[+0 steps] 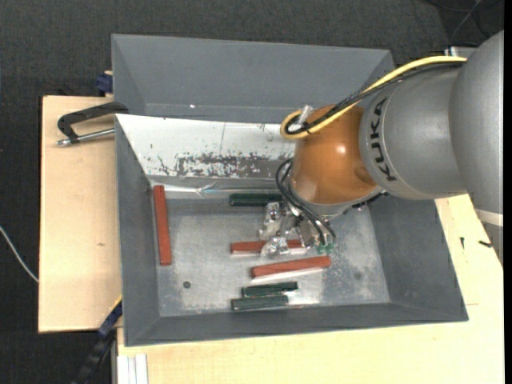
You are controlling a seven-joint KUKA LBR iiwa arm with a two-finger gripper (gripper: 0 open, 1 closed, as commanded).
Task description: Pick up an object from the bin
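Observation:
My gripper [277,237] hangs low over the middle of the bin floor, its metal fingers just above a short red-brown stick [248,248] that lies flat there. A second red-brown stick [290,267] lies slanted just below and to the right of the fingers. A dark green stick [254,200] lies behind the gripper, near the back wall. I cannot make out whether anything is between the fingers.
A long red-brown stick [162,224] lies along the left wall. Two dark green sticks [264,295] lie side by side near the front wall. The arm and its orange cover hang over the bin's right half.

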